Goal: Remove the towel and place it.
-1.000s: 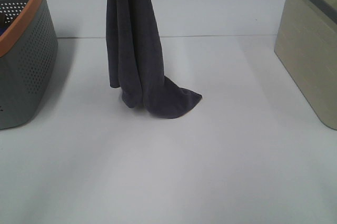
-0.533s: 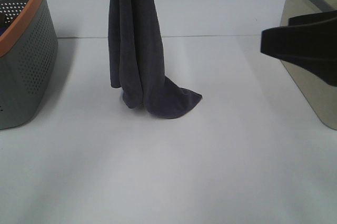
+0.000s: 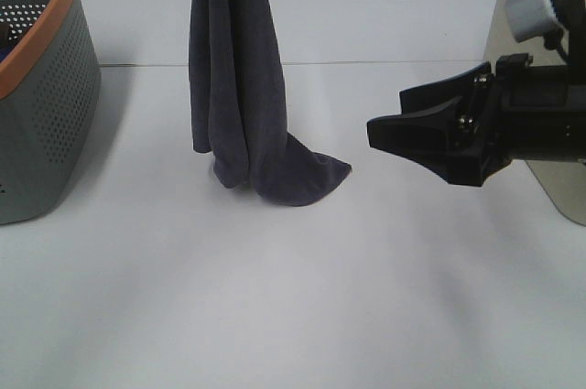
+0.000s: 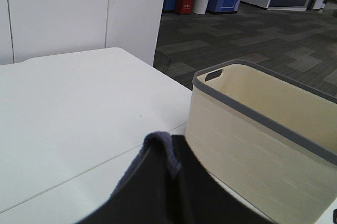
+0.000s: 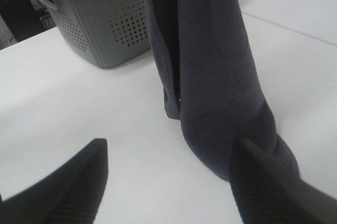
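Step in hand: removal is done and placing has not begun. You are holding the towel [image 3: 233, 87] up by its top end, so it is hanging as a long dark column well apart from the grey basket [image 3: 46, 114], on that basket's open side. Its lower end is resting in a small heap on the worktop [image 3: 275, 297], spilling away from the grey basket.

Left tool [image 4: 174, 192]: it is out of the exterior high view, above the frame. Its own wrist camera shows it pinched shut on a folded hem of the towel, with the beige basket [image 4: 237, 129] beyond.

Right tool [image 3: 389, 116]: you are bringing it in low, on the far side of the towel from the grey basket. Its jaws are standing wide with nothing between them, and it is not touching the cloth. In its wrist view the hanging column and the heap are lying ahead of the gap between the fingers.

Judgement on the next move: the right tool is lining up for a second grip low on the towel, so that you can spread or lay it flat. That calls for more travel toward the grey basket until the cloth sits between the jaws, then closing on a single edge or corner, not the bunched heap. The small white tag is not visible, so I cannot tell which corner is lowest. Watch that the lower finger is clearing the worktop.
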`<state>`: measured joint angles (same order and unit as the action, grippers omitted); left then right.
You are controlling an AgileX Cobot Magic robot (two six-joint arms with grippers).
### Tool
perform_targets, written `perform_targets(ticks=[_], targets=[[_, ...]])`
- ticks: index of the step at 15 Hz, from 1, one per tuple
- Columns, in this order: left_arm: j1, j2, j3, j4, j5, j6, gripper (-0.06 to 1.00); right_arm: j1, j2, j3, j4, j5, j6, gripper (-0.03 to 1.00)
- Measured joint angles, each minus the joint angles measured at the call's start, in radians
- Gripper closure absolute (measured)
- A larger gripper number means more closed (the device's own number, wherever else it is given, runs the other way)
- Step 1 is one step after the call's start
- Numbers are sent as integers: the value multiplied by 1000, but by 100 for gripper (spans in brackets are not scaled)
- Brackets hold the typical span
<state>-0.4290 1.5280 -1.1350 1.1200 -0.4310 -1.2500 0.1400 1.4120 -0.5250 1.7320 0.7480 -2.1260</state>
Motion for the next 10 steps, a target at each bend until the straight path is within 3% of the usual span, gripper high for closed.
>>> perform_targets(ticks=[2, 3, 6, 10], targets=[[0, 0, 0, 0, -1, 0, 94, 41, 72, -31, 5, -15, -11, 31], [0, 0, 0, 0, -1, 0, 94, 110, 102, -63, 6, -63, -16, 31], [0, 0, 0, 0, -1, 0, 94, 325, 203, -196, 6, -372, 6, 31], [0, 0, 0, 0, -1, 0, 94, 384, 316, -353, 7, -408, 99, 31]])
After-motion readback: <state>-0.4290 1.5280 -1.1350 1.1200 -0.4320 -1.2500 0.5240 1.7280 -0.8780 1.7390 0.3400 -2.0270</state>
